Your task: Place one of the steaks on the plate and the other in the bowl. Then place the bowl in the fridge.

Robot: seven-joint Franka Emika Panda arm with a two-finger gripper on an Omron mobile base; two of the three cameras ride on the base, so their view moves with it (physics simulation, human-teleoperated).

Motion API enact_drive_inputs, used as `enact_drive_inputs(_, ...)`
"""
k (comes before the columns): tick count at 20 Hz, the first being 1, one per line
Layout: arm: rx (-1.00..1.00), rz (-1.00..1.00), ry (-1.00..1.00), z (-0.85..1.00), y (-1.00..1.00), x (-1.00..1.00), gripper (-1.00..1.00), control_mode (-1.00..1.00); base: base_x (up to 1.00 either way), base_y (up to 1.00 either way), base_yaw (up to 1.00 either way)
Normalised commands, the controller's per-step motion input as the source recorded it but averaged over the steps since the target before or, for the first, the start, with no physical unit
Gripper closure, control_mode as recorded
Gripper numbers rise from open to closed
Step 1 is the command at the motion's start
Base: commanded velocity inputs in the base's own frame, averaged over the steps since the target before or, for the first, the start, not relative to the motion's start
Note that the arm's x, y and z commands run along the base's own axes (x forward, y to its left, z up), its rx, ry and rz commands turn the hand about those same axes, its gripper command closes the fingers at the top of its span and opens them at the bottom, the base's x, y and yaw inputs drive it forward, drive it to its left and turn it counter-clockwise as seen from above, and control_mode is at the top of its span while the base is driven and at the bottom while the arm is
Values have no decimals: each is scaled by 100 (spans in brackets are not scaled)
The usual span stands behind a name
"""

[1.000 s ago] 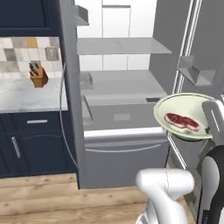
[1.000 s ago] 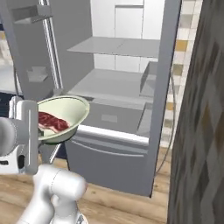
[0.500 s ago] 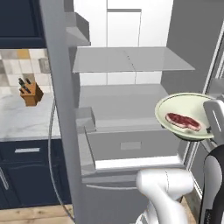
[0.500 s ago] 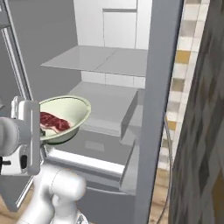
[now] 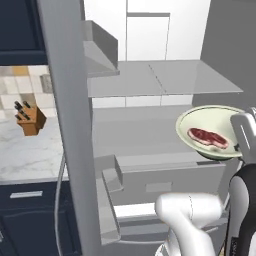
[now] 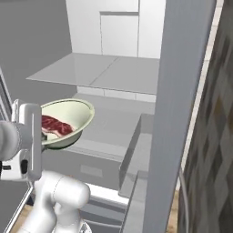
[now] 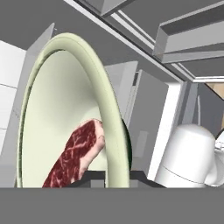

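steak (image 5: 207,137): 1; bowl (image 5: 195,120): 1; fridge (image 5: 150,90): 1; knife block (image 5: 30,119): 1

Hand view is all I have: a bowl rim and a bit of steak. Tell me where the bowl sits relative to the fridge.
Observer: The bowl hangs in the air in front of the open fridge, level with the space under its upper shelf and resting on nothing.
Operator: Confirm the grip.
Observer: The gripper is shut on the bowl's near rim, and the bowl hangs a little tilted.
Operator: Check the steak.
Observer: One steak lies whole on the bowl's bottom.
Operator: Report anything beside the fridge.
Observer: A knife block stands on the marble counter to the left, beyond the open fridge door.
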Motion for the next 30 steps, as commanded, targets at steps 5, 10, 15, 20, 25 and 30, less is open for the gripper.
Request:
enact_drive_inputs(5, 0, 0, 0, 0, 0, 0, 100, 100, 10, -45, -7)
enact_drive_inputs(10, 1, 0, 2, 2, 5, 29, 100, -100, 7, -14, 0)
enact_drive_inputs(15, 1, 7, -7, 61, 4, 18, 100, -100, 0, 0, 0)
enact_drive_inputs(20, 2, 14, -17, 52, -7, 22, 100, -100, 0, 0, 0)
enact_drive_inputs(25, 0, 1, -11, 45, 0, 65, 100, -100, 0, 0, 0)
enact_drive_inputs(30, 0, 0, -8, 36, 2, 88, 100, -100, 0, 0, 0)
